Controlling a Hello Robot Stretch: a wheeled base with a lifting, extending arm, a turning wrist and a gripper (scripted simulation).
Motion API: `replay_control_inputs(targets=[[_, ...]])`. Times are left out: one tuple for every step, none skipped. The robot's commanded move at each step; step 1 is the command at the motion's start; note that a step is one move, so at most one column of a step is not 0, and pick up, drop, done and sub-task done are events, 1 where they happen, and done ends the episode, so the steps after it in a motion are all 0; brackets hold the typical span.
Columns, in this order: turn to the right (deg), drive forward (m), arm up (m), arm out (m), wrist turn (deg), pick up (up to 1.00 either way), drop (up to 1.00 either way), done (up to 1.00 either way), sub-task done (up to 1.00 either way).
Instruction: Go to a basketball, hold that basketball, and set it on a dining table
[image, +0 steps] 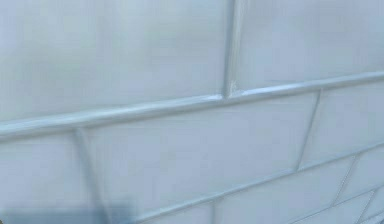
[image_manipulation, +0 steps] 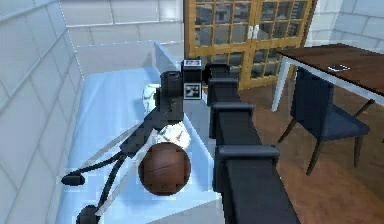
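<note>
forward view faces tiled wall (image: 150, 150) closely (also at arm side view's left).

No readable text, number or sign. The white squares (image_manipulation: 192, 67) on the arm (image_manipulation: 240, 135) bear only black marks; a small flat item (image_manipulation: 340, 67) on the table (image_manipulation: 312, 57) is illegible.

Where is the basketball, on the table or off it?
Off it: the basketball is on the pale blue sofa; the table stands apart at the arm side view's right.
</note>
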Motion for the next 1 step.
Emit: replay_control_inputs(targets=[[0.0,0.0,0.0,-0.24,0.0,0.0,0.0,0.0,0.0]])
